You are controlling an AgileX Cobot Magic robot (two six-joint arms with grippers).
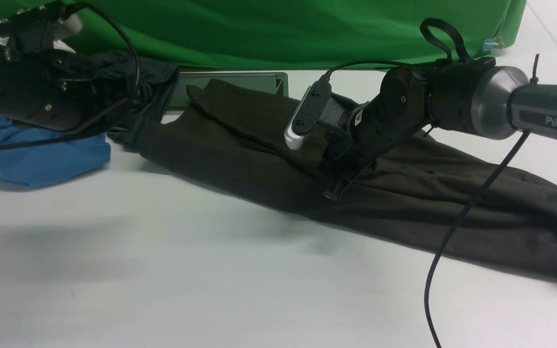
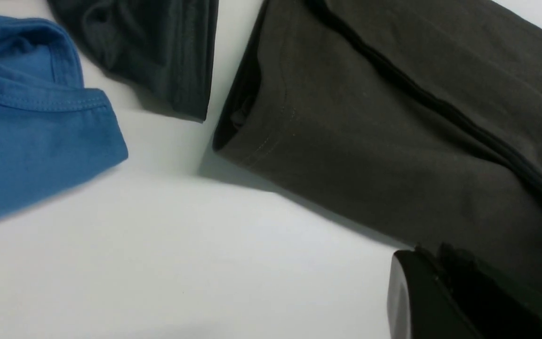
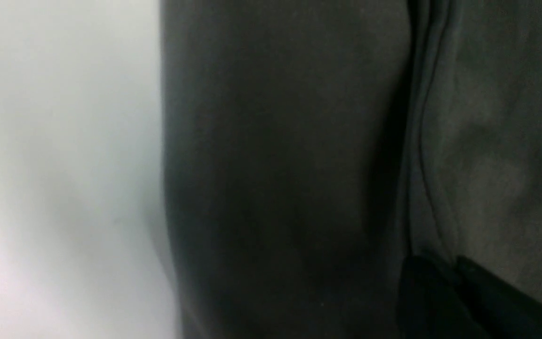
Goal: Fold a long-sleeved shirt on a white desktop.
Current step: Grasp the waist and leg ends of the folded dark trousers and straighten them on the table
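one long-sleeved shirt (image 1: 269,159), dark brownish-black knit, lies folded lengthwise into a long thick band on the white desktop (image 1: 162,280). it runs from the silver-framed hatch (image 1: 230,79) at the far left-centre to the near right edge. the right gripper (image 1: 332,194) presses into the middle of the band with its jaws closed, apparently nipping a ridge of cloth at a fold line. the left gripper (image 2: 428,258) hangs by the shirt's far left end, jaws almost together; whether any cloth sits between them cannot be told. a bright blue shirt (image 1: 41,154) and a dark grey garment (image 1: 128,77) lie just beside that end. the knit looks soft, limp and light, likely to sag and slide over itself, so a hold at a hemmed corner or through all layers at a fold edge seems safest.
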